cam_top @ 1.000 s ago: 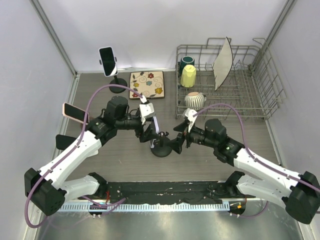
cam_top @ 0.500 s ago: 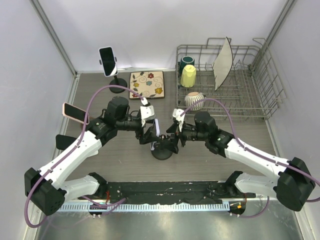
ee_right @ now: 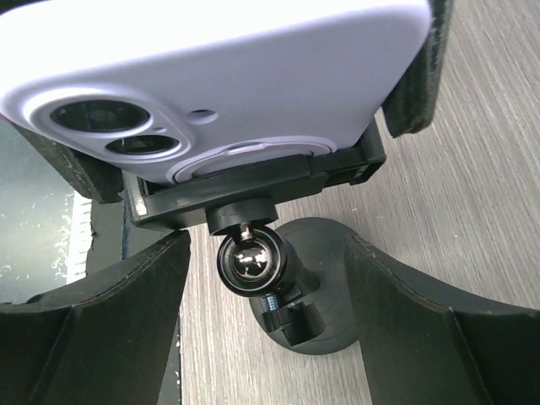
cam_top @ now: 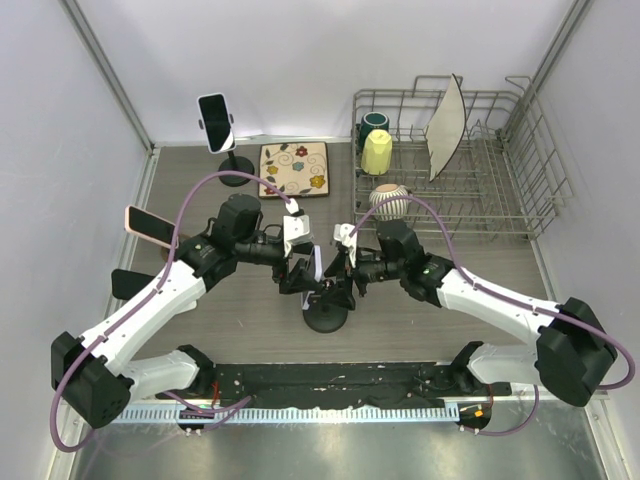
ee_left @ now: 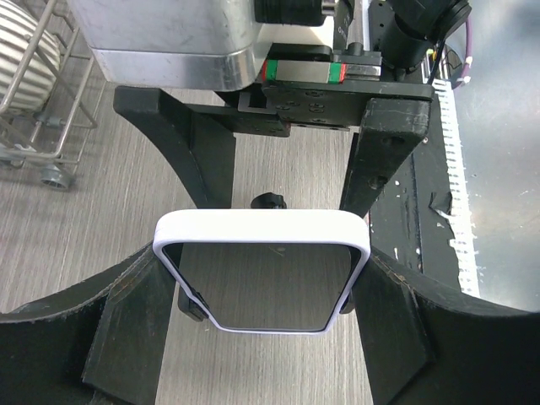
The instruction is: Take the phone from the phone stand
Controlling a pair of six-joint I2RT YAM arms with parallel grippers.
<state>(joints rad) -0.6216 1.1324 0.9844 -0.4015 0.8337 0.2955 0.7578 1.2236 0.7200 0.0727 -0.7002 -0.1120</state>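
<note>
The phone [cam_top: 318, 263], in a pale lavender-white case, sits in the clamp of a black stand [cam_top: 325, 317] at the table's middle. My left gripper [cam_top: 300, 273] reaches in from the left. In the left wrist view its fingers [ee_left: 126, 325] press both side edges of the phone [ee_left: 261, 228], so my left gripper [ee_left: 261, 278] is shut on it. My right gripper [cam_top: 346, 281] comes from the right. In the right wrist view my right gripper [ee_right: 268, 257] is open, with its jaws either side of the stand's ball joint [ee_right: 250, 262] below the phone's back [ee_right: 228, 76], gaps on both sides.
A second phone [cam_top: 215, 122] stands on a stand at the back left. A pink phone [cam_top: 148, 223] is on a stand at the left. A flowered tile [cam_top: 294, 168] lies behind. A wire dish rack [cam_top: 450, 190] with cups, a bowl and a plate is at the back right.
My right arm has swung left, bringing its open gripper around the stand's neck. The stand's base has shifted slightly nearer. My left gripper stays on the phone.
</note>
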